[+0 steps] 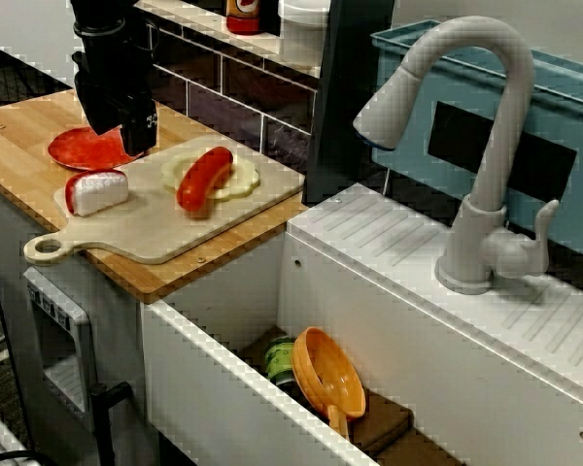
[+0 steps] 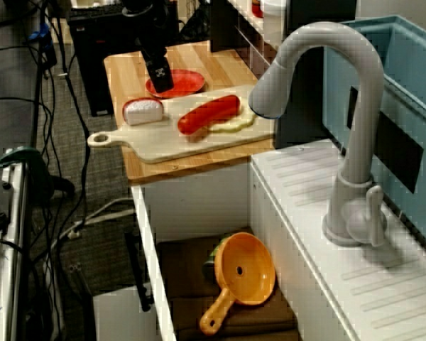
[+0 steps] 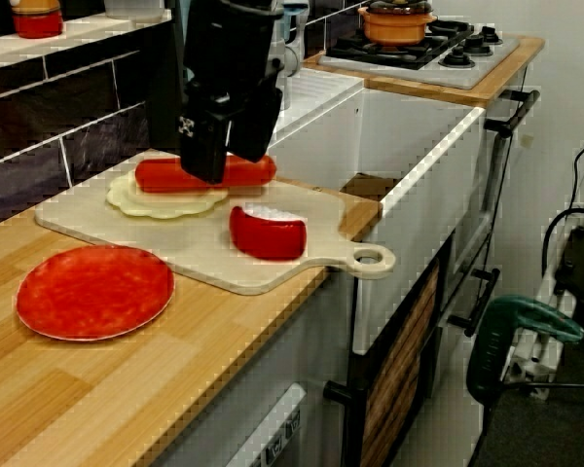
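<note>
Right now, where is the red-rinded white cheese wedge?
In the view from above, the cheese wedge lies on the pale wooden cutting board near its handle, left of the red sausage, beside the round red plate.

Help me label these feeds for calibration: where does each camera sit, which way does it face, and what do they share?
Front view: high before the sink, facing faucet and board; gripper shows top left.
Sink-end view: high beyond the faucet, looking along the counter to the board; gripper shows.
Counter view: low at the counter's end, facing back toward the stove; gripper fills the middle.
All three share board, sausage, gripper.
</note>
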Robot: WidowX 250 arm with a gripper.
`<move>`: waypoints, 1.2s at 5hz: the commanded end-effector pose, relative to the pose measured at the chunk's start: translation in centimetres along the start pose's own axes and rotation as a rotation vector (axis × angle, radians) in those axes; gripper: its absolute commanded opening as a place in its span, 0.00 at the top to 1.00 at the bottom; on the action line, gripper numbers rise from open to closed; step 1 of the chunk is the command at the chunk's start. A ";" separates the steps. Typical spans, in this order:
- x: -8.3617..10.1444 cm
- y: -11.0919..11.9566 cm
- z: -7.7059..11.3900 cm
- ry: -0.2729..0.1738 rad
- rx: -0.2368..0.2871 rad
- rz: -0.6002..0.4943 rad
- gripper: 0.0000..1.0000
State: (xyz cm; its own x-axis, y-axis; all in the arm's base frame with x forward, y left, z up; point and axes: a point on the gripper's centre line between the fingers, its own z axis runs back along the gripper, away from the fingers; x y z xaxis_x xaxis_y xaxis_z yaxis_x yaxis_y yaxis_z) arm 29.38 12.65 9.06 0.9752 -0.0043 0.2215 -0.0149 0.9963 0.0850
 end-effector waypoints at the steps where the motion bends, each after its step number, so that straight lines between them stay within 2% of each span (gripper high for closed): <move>1: 0.0 0.0 0.0 0.000 0.000 0.000 0.00; 4: 0.7 1.1 1.0 0.031 -0.009 -0.008 0.00; 6: -0.3 1.1 1.1 0.027 -0.012 -0.017 0.00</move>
State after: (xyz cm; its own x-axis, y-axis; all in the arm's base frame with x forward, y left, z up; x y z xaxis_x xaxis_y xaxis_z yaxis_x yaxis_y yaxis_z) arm 28.61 13.31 8.60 0.9886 -0.0163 0.1495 0.0085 0.9986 0.0528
